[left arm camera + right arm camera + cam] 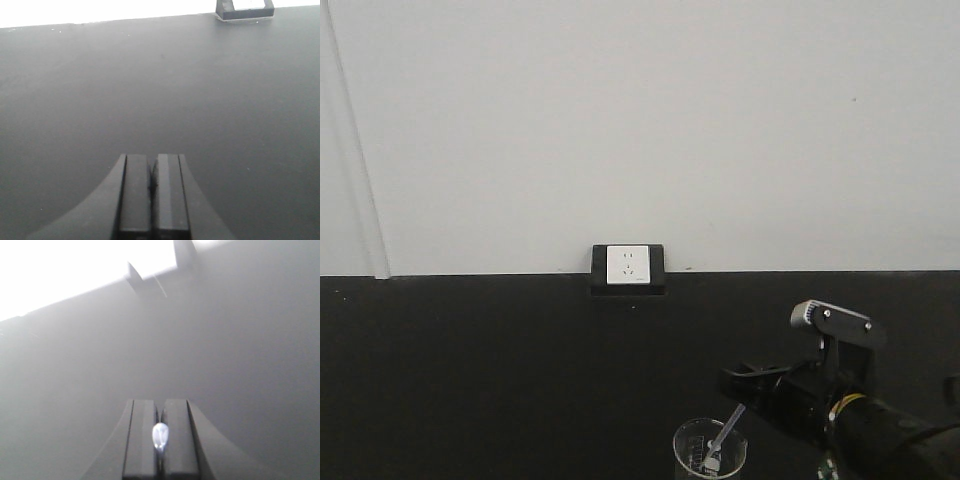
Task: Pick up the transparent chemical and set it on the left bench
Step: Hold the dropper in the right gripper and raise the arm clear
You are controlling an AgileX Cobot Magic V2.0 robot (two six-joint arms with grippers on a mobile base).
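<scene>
Dropper (pixel 728 430) in the glass beaker (pixel 688 450) is pinched by the right gripper (pixel 160 407), probably for lifting; left gripper (pixel 152 160) rests closed, empty.

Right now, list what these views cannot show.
- Beaker base: cut off by the front view's bottom edge.
- Left bench: in no view.
- Dropper in the shut right hand: right wrist haze hides its fine detail.
- Left hand: outside the front view.
</scene>
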